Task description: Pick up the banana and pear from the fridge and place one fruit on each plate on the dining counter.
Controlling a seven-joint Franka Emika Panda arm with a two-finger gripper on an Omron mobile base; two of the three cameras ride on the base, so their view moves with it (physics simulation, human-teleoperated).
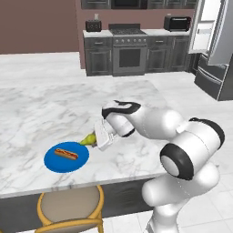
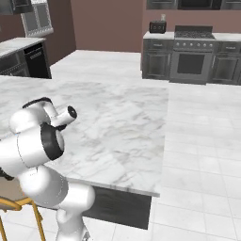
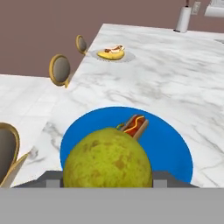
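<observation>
Pear (image 3: 107, 158) sits clamped between the gripper (image 1: 101, 136) fingers, poised at the blue plate's (image 3: 166, 148) near rim. Beyond it a hot dog (image 3: 134, 125) occupies the plate. Farther along the dining counter (image 3: 175, 78), the banana (image 3: 110, 54) rests on the pale plate (image 3: 127, 58); bare marble lies between.

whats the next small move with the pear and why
Probably carry the pear a little further over the blue plate and lower it beside the hot dog. The jaws hold it at the plate's near edge, and the banana already lies on the far plate.
</observation>
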